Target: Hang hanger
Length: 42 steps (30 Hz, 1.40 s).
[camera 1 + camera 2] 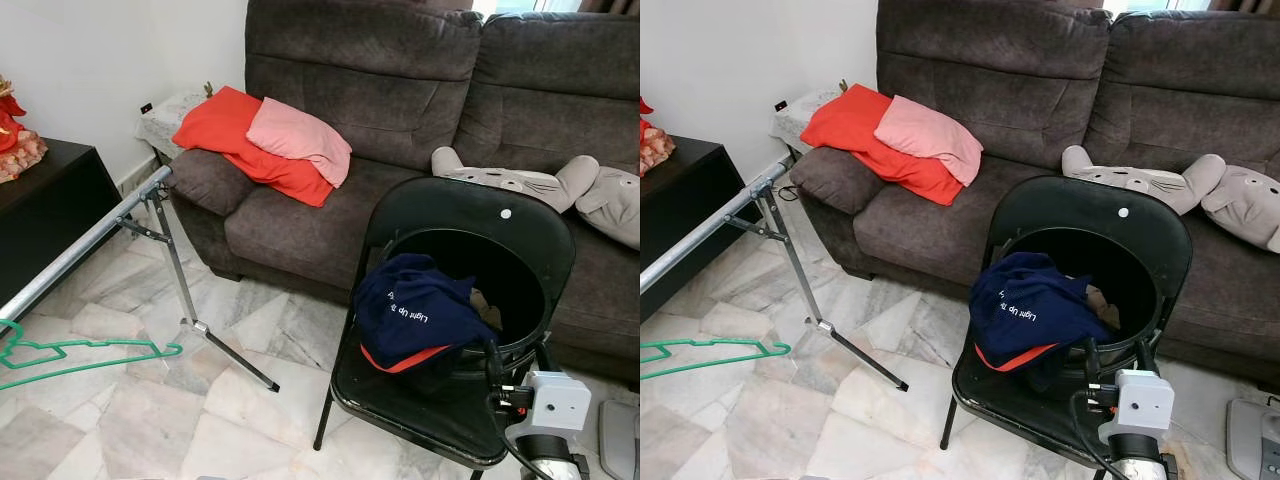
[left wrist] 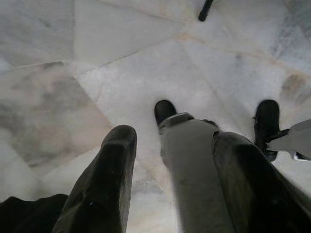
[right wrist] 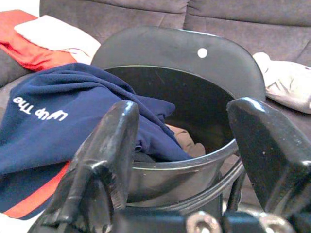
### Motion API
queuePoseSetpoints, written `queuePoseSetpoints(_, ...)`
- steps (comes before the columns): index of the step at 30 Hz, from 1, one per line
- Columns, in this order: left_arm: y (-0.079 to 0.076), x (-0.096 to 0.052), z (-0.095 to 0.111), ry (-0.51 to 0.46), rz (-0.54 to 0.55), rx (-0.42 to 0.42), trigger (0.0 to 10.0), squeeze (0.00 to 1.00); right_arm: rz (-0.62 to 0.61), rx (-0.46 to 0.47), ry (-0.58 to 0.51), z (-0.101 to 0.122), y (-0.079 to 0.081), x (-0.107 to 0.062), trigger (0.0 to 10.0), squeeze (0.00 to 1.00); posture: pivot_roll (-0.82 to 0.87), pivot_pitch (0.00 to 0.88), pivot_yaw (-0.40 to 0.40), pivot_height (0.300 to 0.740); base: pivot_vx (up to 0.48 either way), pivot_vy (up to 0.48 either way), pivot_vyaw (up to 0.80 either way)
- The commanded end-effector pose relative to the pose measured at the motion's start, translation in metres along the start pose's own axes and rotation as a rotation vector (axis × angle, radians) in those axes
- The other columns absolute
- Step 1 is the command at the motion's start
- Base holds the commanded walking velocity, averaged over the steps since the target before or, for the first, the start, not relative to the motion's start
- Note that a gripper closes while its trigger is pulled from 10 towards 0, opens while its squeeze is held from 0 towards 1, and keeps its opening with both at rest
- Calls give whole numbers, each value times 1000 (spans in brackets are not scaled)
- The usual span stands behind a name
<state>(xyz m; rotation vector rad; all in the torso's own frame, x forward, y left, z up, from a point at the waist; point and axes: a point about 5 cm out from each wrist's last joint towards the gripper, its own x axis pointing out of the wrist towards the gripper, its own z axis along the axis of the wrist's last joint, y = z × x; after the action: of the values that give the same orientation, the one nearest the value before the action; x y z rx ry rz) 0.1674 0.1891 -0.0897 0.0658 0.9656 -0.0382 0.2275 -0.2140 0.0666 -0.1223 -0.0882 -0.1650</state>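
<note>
My right gripper [image 3: 184,160] is raised in front of the round black plastic laundry tub [image 1: 1110,330], its two long black fingers [image 3: 104,160] spread well apart with nothing between them, the stance of a tool aimed at the tub's contents and not yet closed on any. The tub stands on the seat of a black folding metal chair [image 1: 1120,215], placed before the dark grey fabric sofa [image 1: 420,90], which brings the laundry up to arm height. A navy blue garment with white lettering and a red hem [image 1: 1025,310] is draped over the tub's near rim, and a brownish cloth lies deeper inside. The task's thing, a thin green plastic clothes hanger [image 1: 70,355], hangs above the pale marble floor [image 1: 130,400] on my left, well apart from the chair and below the long silver metal rail of a folding drying rack [image 1: 90,240], whose braced leg stands just beside it. The rail is the evident place for the hanger to go, and the hanger is already on it. My left gripper [image 2: 170,179] hangs idle above the floor, fingers apart and empty. Red and pink cushions [image 1: 265,140] and grey plush toys [image 1: 560,185] rest on the sofa.
</note>
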Motion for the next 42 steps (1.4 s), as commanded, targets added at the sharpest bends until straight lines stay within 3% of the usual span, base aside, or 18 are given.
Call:
queuePoseSetpoints(1,13,-4,-10,39,12,12,10000,0,-11,-2,-15,6,-2,3,10000,0,-28,67,18,740,0,0,0)
queuePoseSetpoints(8,22,-5,-9,30,18,1,10000,0,-3,-7,-19,9,-1,7,10000,0,-23,72,14,740,0,0,0)
queuePoseSetpoints(20,12,-4,-9,22,-1,-10,10000,0,-4,-11,-18,10,-1,9,10000,0,-24,85,10,740,20,0,0)
queuePoseSetpoints(42,9,-3,-6,18,-22,-8,10000,0,-5,-6,-20,11,2,11,10000,0,-22,88,10,740,182,0,0)
